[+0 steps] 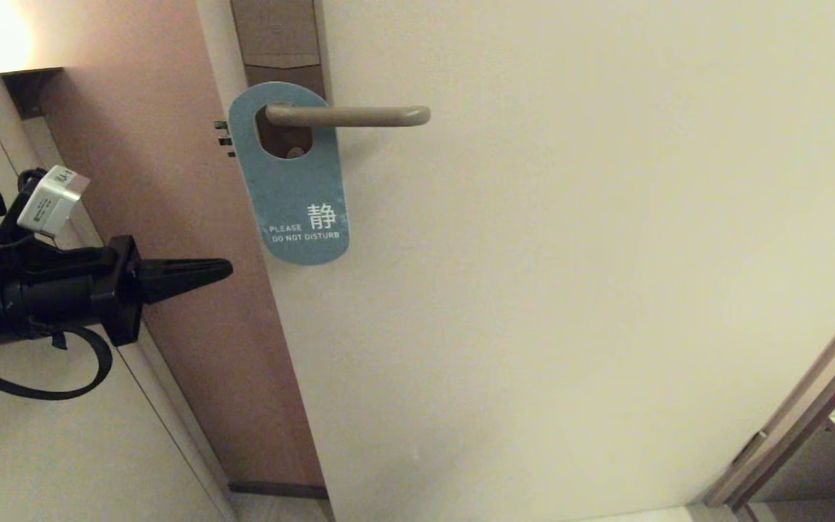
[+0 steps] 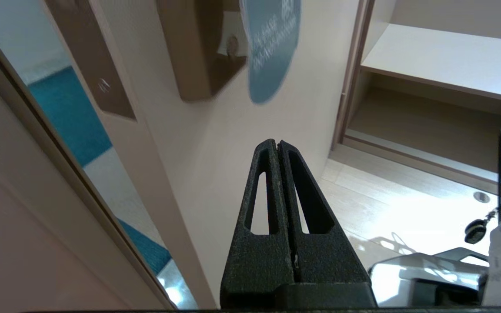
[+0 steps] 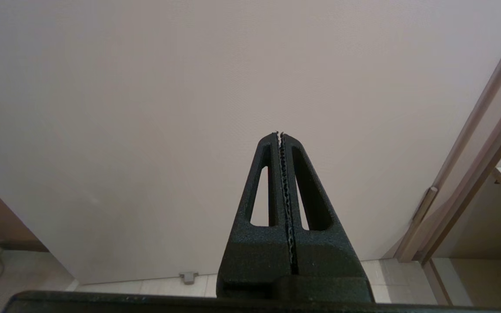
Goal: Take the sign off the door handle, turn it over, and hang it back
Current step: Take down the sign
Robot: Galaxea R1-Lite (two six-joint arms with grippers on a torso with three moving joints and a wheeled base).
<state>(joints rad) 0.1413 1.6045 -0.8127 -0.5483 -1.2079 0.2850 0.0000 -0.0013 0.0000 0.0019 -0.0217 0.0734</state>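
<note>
The sign (image 1: 294, 192) hangs on the door handle (image 1: 349, 116) by its oval hole, blue "PLEASE DO NOT DISTURB" side facing me; its lower end (image 2: 272, 48) also shows in the left wrist view. The handle is a beige-grey lever on a brown lock plate (image 1: 280, 36). My left gripper (image 1: 225, 270) is shut and empty, below and to the left of the sign, apart from it. In the left wrist view the left gripper (image 2: 277, 142) points at the door below the sign. My right gripper (image 3: 280, 134) is shut and empty, facing bare door; the head view does not show it.
The cream door (image 1: 570, 290) fills most of the head view, its cream edge (image 1: 171, 217) on the left. A door frame (image 1: 809, 413) and shelf unit (image 2: 442, 61) stand at the right. Pale floor (image 2: 407, 208) lies below.
</note>
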